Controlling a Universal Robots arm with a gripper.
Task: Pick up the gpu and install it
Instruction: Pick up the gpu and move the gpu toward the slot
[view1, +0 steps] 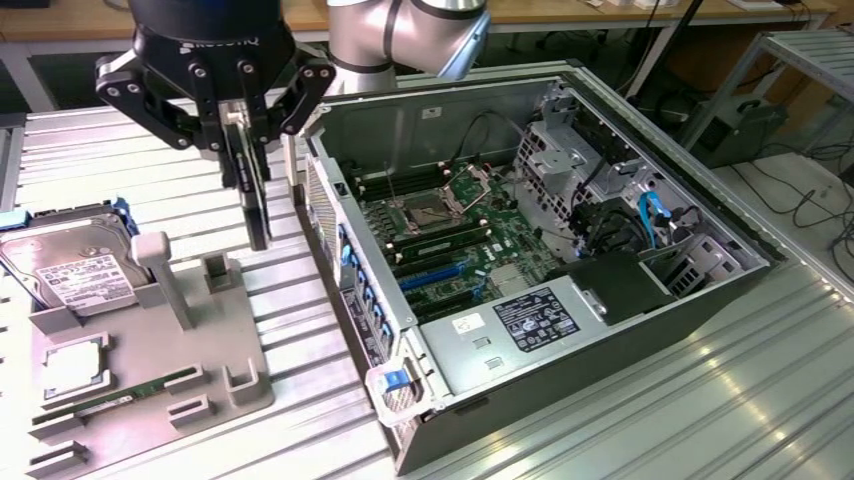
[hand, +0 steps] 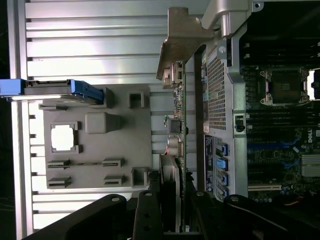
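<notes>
From my console, the black two-fingered gripper (view1: 244, 125) is clamped on the gpu (view1: 254, 190), a thin dark card seen edge-on and hanging upright from the fingers. It hangs in the air above the grey moulded fixture tray (view1: 200, 340), just beside the outer wall of the open black and silver computer case (view1: 641, 320) and on the exterior view's left of it.

I judge the pick-up done, since the card is clear of the tray and touches nothing below it. The install is not done: the card is outside the case, and the blue expansion slots (view1: 434, 280) on the green motherboard (view1: 454, 230) stand empty.

The exterior view gives me the card's height over the tray and its place relative to the case, though the card itself reads as little more than a dark strip. In the wrist view I see detail along the gpu (hand: 180, 130): its green board edge, small components, and the silver metal end bracket (hand: 182, 35) at the end far from the gripper (hand: 172, 200). That view also lines the card up alongside the case's perforated wall (hand: 217, 85). The silver hard drive with a white label (view1: 74, 265) and the small square processor (view1: 74, 365) sit on the tray, well apart from the card.
</notes>
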